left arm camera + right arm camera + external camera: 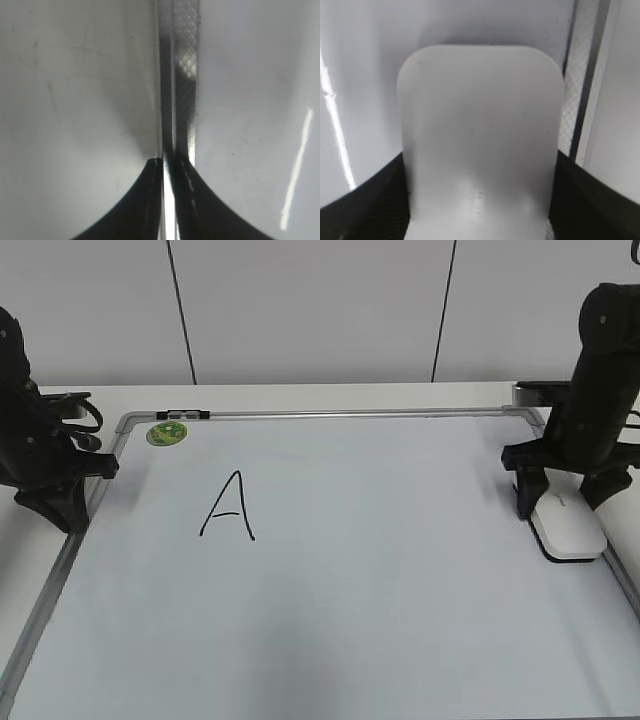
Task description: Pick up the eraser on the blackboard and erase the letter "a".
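Note:
The blackboard (350,570) is a white dry-erase board with a silver frame, lying flat on the table. The white eraser (568,527) lies on it near the right edge. My right gripper (562,502) straddles it, and in the right wrist view its fingers (480,200) are open around both long sides of the eraser (480,115). My left gripper (62,512) is shut and empty over the board's left frame rail (185,75). No lowercase "a" shows in any view. Only a capital "A" (228,506) in black marker is on the board.
A round green magnet (167,433) sits at the board's far left corner, near a black clip (185,415) on the top frame. The right frame rail (580,100) runs close beside the eraser. A pale wall stands behind the table.

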Controlling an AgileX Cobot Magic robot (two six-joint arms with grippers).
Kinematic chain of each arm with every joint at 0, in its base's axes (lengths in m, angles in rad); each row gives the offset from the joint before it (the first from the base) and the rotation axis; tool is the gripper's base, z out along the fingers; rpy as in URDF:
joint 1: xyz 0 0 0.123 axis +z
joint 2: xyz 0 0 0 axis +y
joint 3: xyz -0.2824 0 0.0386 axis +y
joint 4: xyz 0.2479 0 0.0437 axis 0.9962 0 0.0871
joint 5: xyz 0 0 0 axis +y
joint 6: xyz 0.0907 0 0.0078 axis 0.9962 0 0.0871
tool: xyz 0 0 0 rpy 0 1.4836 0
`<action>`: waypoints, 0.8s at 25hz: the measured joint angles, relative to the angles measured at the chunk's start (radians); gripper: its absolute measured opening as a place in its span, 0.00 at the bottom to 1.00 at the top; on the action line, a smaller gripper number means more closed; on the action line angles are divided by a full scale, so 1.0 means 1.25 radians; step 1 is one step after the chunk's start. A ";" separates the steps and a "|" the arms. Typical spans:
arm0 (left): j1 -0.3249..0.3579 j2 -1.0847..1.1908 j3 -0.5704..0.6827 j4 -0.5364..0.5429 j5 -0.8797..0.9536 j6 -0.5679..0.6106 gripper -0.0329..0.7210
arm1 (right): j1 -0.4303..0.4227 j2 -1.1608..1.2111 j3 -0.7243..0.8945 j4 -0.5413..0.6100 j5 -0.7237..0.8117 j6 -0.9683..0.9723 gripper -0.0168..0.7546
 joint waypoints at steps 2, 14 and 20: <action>0.000 0.000 0.000 0.000 0.000 0.000 0.12 | 0.000 0.011 0.000 -0.008 0.000 0.022 0.80; 0.000 0.000 0.000 0.000 0.000 0.000 0.12 | 0.000 0.020 -0.133 -0.053 0.092 0.065 0.86; 0.000 0.000 0.000 0.000 0.000 0.000 0.12 | 0.000 -0.006 -0.162 -0.035 0.099 0.060 0.81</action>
